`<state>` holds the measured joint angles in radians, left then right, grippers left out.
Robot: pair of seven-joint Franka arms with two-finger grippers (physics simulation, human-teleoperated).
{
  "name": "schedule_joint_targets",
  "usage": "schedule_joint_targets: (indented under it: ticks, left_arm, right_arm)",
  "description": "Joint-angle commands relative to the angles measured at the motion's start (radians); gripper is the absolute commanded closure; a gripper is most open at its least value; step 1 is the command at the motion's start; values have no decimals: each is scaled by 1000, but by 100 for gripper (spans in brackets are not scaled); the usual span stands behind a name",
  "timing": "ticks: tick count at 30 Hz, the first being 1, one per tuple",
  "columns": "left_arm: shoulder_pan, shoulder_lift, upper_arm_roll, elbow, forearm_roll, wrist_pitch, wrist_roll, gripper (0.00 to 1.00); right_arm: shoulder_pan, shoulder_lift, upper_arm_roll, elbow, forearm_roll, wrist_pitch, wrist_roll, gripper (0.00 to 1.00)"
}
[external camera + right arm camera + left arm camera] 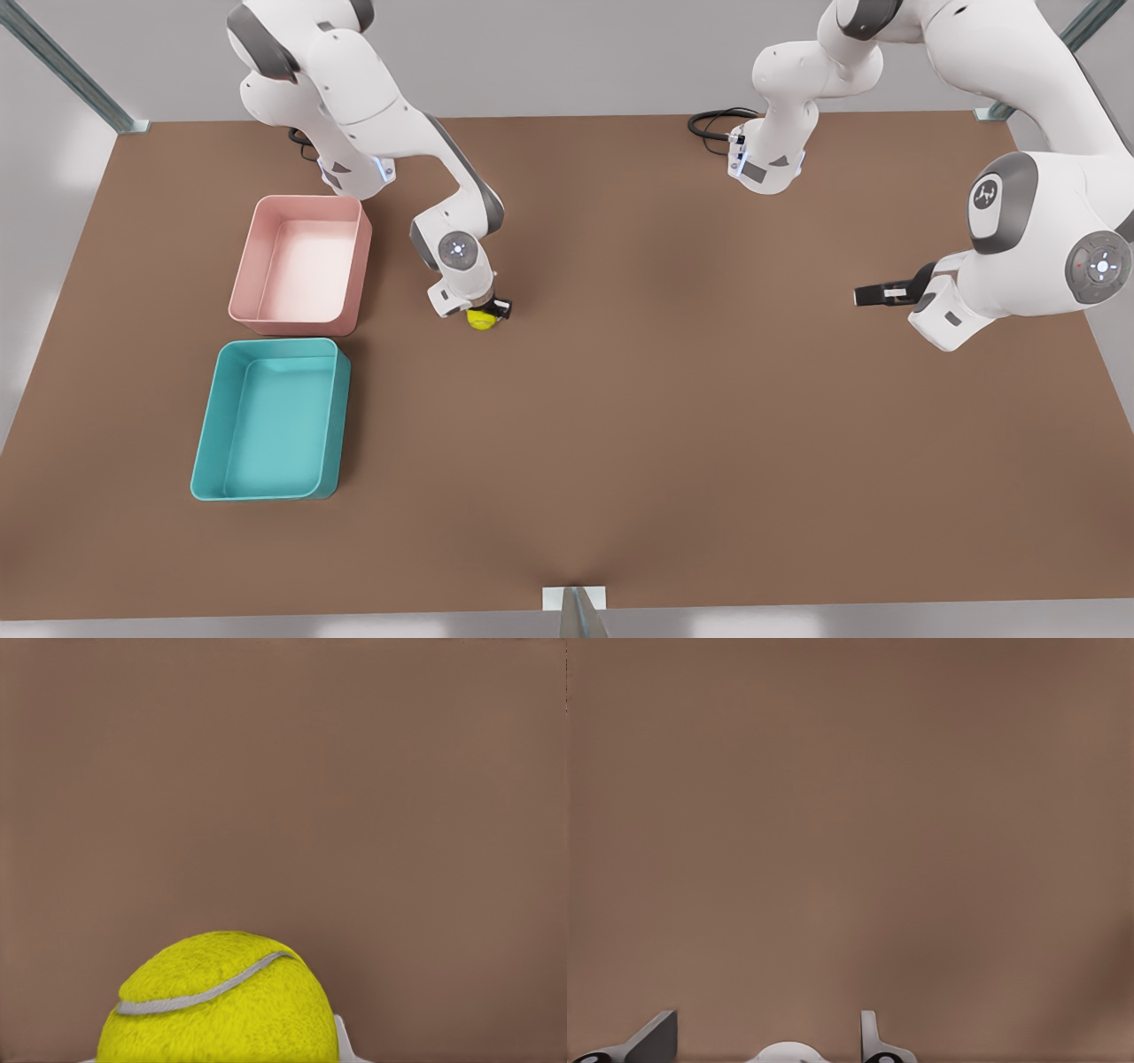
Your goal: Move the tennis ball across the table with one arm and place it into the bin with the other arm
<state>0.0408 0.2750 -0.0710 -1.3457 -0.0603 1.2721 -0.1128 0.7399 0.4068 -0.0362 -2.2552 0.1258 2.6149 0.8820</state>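
Right tool [485,312]: clamped on tennis ball [481,320], centre-left of frame, beside pink tub [301,264]. Left tool [873,294]: wide, right of frame, over tabletop [664,372]. Teal bin [270,418]: lower left.

A simulated robotics lab is showing here: two white jointed arms [381,115] are standing at a bare matte brown tabletop [620,399] framed by grey metal struts [66,66].

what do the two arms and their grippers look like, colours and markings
Both arms are glossy white with rounded segments and grey joint bands. The right gripper and left gripper are black with two fingers. Round grey caps with small white light marks sit on the joints, and a black cable coils at one base.
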Motion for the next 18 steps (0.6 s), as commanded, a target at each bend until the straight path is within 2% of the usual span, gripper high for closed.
schedule_joint_targets:
  ticks: [1,4,9,11,14,18]
  left_arm:
    - [1,0,0,0,0,3,-7,0]
    - [-1,0,-1,0,-1,3,-7,0]
    - [1,0,0,3,0,4,-7,0]
    - [-2,0,-1,4,-7,3,-7,0]
    - [-9,-3,-4,2,-21,-2,-8,0]
    - [-2,1,-3,-3,-29,-2,-7,0]
  right_arm:
    - [-2,-16,-1,3,-5,-7,5,32]
    - [-36,-46,-10,28,-5,-4,-18,32]
    - [-283,-86,-16,77,-43,-7,-343,32]
    - [-388,-114,-24,89,-83,-56,-471,32]
    - [-594,-128,-28,232,-109,-277,-736,32]
    - [-711,-103,-37,243,-153,-326,-838,31]
